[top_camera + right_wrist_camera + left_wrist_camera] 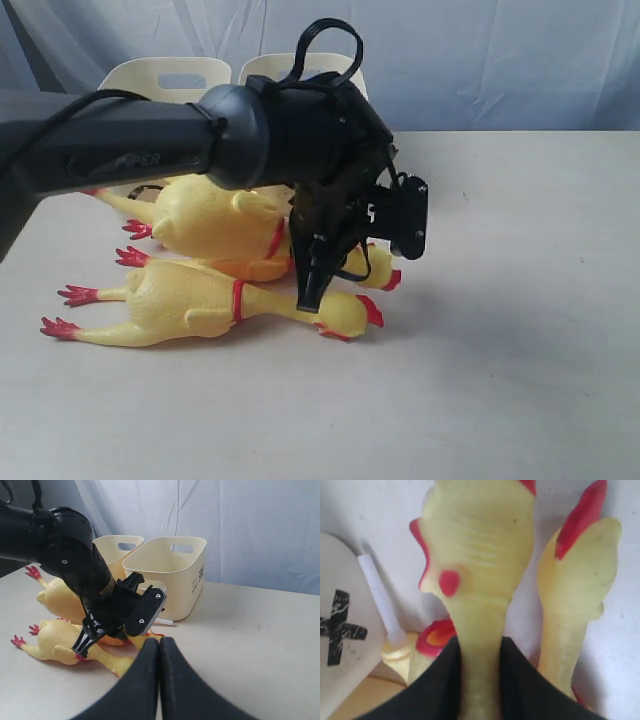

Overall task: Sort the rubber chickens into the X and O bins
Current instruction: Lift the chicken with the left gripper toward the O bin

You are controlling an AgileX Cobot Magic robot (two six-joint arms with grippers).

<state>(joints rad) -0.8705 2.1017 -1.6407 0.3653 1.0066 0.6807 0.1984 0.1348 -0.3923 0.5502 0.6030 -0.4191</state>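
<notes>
We find the rubber chickens yellow and bumpy-skinned, with red combs, feet and neck bands. They lie side by side toward the left edge of the tabletop, in front of the bins. The left claw grasps one chicken's ribbed neck. The right claw is clenched on nothing. The bins are smooth cream plastic, round-cornered and slot-handled; one bears a black X. The tabletop is matte beige, and a pale creased curtain hangs behind it.
</notes>
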